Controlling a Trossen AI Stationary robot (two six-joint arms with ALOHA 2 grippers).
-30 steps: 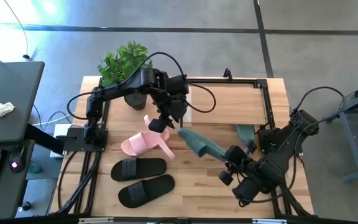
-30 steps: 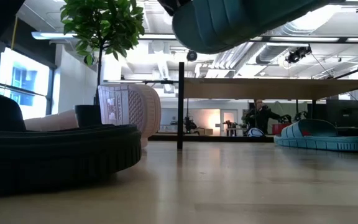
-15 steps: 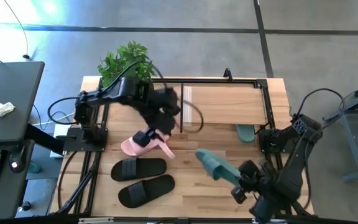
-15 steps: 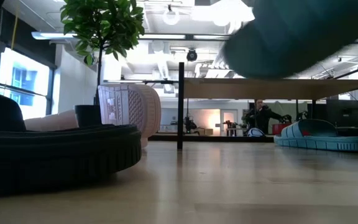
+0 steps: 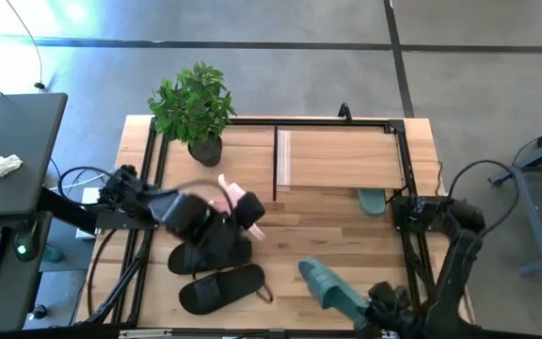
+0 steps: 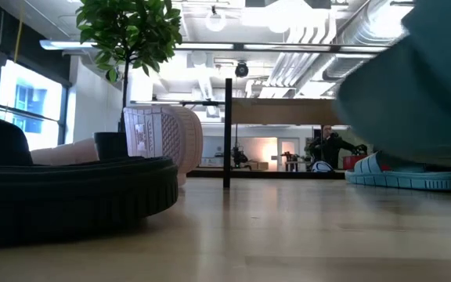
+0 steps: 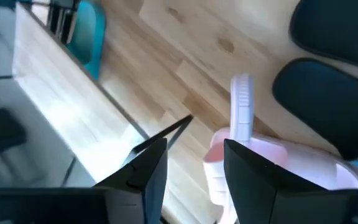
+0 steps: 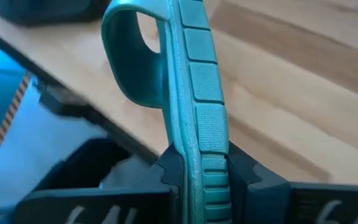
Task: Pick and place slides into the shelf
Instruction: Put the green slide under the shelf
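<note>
R fingers [image 8: 204, 177] clamped on green slide [image 5: 330, 285], L fingers [image 7: 194, 165] apart over pink slide [image 7: 272, 165], plant [image 5: 192, 102] behind

Wooden table [image 5: 337, 235], bearing shelf [image 5: 342, 155], potted plant [image 5: 192, 104], pink slides [image 5: 238, 205], black slides [image 5: 222, 287]

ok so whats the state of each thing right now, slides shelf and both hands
right hand: shut on the green slide
green slide: held on edge, off the table
second green slide: flat on the table under the shelf edge
left hand: open, empty, over the pink slides
pink slides: on the table, one tipped on edge
black slides: flat on the table
shelf: top bare
</note>
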